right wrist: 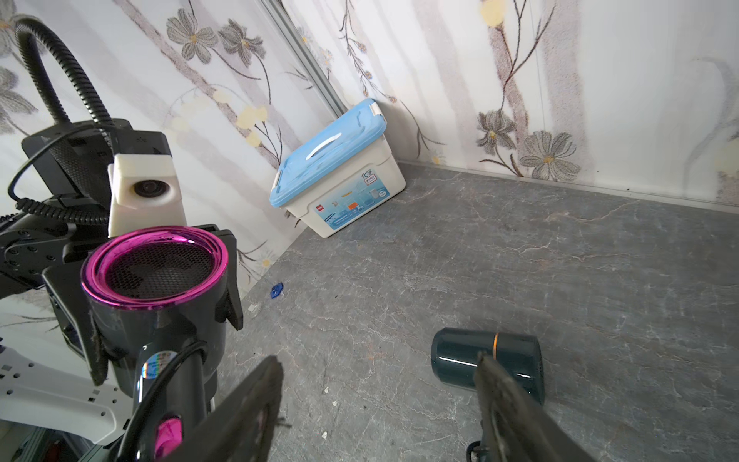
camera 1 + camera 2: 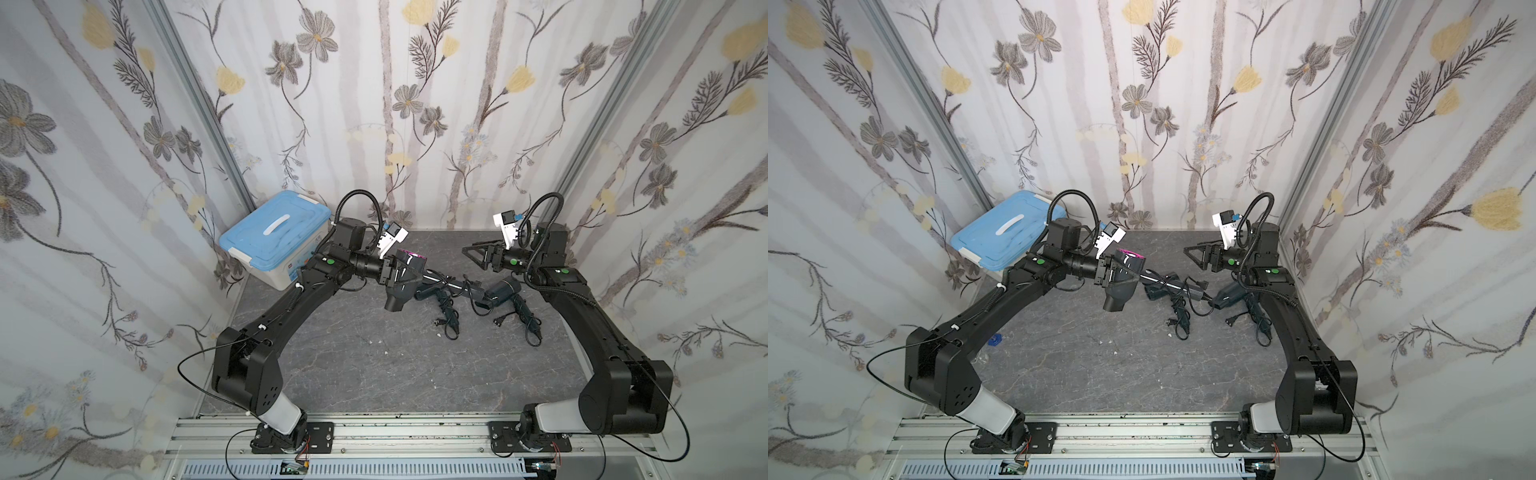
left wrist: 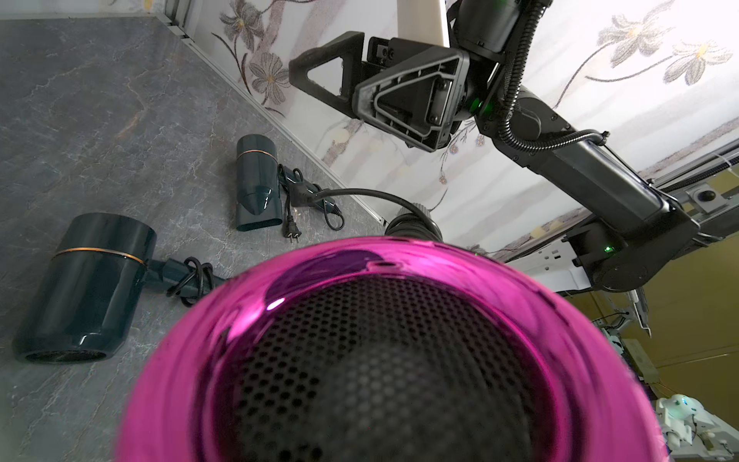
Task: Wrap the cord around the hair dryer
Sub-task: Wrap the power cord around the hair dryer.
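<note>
Above grey tabletop (image 2: 374, 374), left gripper (image 2: 404, 268) clamps hair dryer (image 2: 402, 287), nozzle (image 2: 392, 303) down, handle (image 2: 440, 279) toward spread right gripper (image 2: 473, 255).

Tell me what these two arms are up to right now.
The left end effector is clamped on the barrel of a black hair dryer with a shiny magenta rear ring, holding it above the grey marbled tabletop. Its black cord is partly wound around the handle, with a slack loop near the handle end. The right end effector hangs open and empty opposite it. Two dark teal hair dryers lie on the table, cords bundled at their handles.
</note>
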{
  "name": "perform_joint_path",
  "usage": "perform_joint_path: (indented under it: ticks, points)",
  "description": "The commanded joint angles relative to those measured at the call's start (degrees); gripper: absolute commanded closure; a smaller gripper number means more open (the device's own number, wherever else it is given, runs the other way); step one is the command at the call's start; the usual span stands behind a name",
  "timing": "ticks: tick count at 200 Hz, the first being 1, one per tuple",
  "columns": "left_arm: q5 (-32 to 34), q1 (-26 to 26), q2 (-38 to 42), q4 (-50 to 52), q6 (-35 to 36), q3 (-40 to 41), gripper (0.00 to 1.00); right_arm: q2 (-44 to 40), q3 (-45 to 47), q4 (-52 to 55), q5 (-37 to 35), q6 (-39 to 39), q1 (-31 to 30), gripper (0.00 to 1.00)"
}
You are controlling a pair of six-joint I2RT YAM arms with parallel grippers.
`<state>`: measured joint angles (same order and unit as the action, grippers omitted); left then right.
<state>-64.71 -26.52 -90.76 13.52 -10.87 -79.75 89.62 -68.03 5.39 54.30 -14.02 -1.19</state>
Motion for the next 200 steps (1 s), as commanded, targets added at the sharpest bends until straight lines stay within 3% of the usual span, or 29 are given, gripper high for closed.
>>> perform_joint_path:
  ticks: [1,46,75,116,141,200]
  points:
    - [-3.48,-0.02,-0.51,-6.75,-2.11,-0.21,1.00,0.57,-1.81,-0.18,3.20,1.44,1.38,0.22]
    - [-4.37,0.66,-0.72,-6.09,-2.51,-1.28,1.00,-4.37,-0.46,7.02,0.68,11.06,7.99,0.20]
    - [-5.36,2.07,-0.20,-4.83,-2.22,-1.70,1.00,-9.38,4.54,8.12,-9.53,13.09,12.08,0.18]
    - [-6.28,3.49,0.95,-2.38,-0.79,-2.92,1.00,-12.82,12.54,7.87,-15.30,18.95,9.91,0.19]
    - [-7.01,3.76,1.42,-1.80,-0.55,-3.12,1.00,-17.34,19.02,1.09,-20.13,21.99,7.77,0.18]
    - [-8.78,3.76,1.92,-1.81,-1.24,-4.89,1.00,-19.96,24.13,-14.14,-16.21,24.63,2.60,0.15]
